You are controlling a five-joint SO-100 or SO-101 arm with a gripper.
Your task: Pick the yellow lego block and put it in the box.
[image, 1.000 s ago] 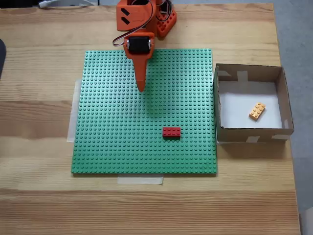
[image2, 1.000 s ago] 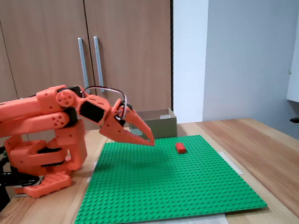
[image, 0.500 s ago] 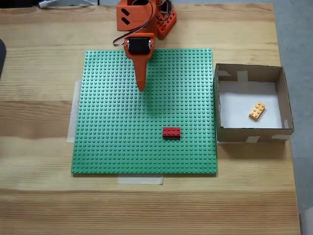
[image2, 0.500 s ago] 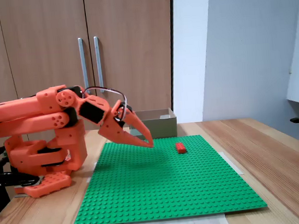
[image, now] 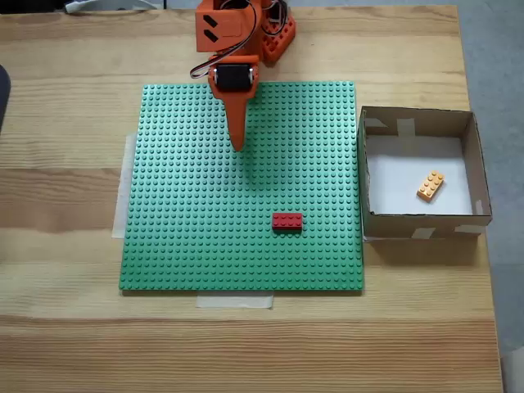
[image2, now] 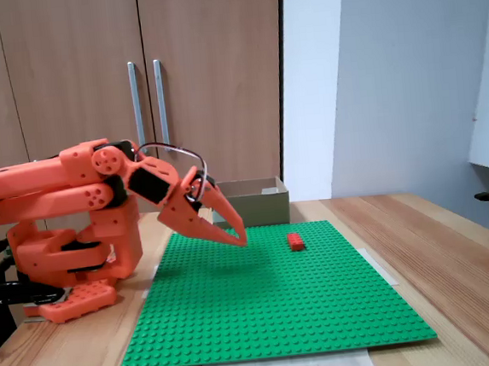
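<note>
A: Where's the yellow lego block [image: 431,186] right now?

B: Sitting flat on the white bottom of the box [image: 483,188], studs up, turned diagonally. It's a small yellow-orange brick, over toward the right wall in a fixed view.

A: And the box?

B: Square brown cardboard, low walls, pale tape bits, open top. It's upright at the desk's right edge.

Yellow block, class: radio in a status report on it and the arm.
Gripper shut, empty, above the green plate. Yellow block lies in the box. Red block sits on the plate, clear of both.
</note>
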